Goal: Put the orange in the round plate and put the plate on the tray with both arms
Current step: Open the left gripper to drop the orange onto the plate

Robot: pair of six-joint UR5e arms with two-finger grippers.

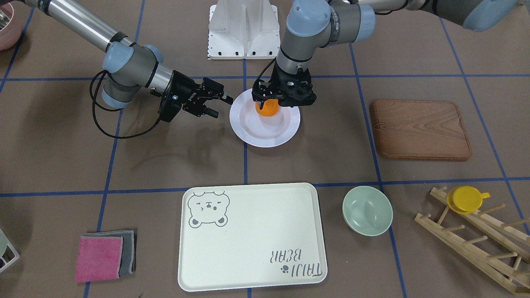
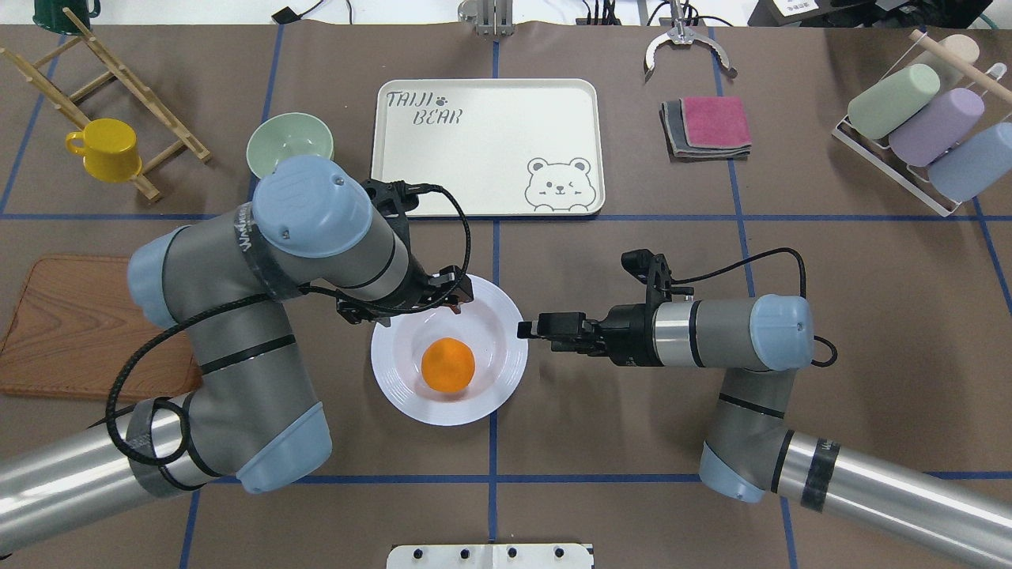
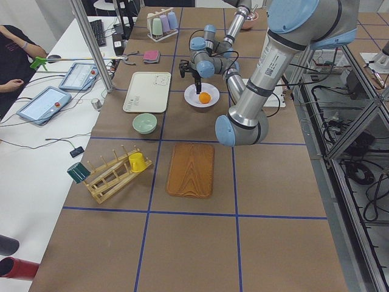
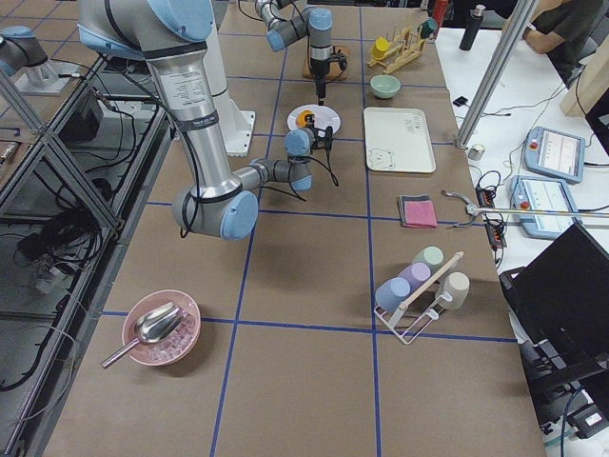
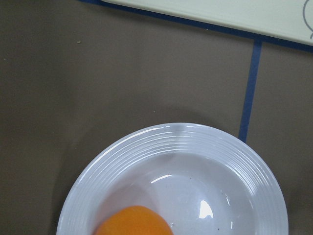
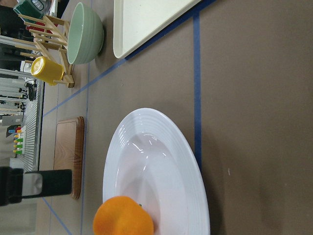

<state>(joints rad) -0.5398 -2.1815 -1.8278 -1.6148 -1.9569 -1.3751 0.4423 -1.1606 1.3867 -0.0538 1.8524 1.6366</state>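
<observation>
Taped table [image 2: 870, 316], green bowl [image 2: 288, 142] beside tray [image 2: 482, 142]

I am holding my left gripper [image 1: 283, 101] over the round plate [image 1: 265, 140], fingers spread, and its black body is hiding the top of the orange [image 1: 268, 111], which is sitting in the plate's well. My right gripper [image 1: 219, 106] is pointing sideways at the plate's rim with its fingers parted, the tips just beside the rim; I cannot tell if they are touching it. The tray [image 1: 252, 231] is lying apart from the plate, on the operators' side. A pale-green bowl [image 1: 367, 210] is sitting just beside the tray.
</observation>
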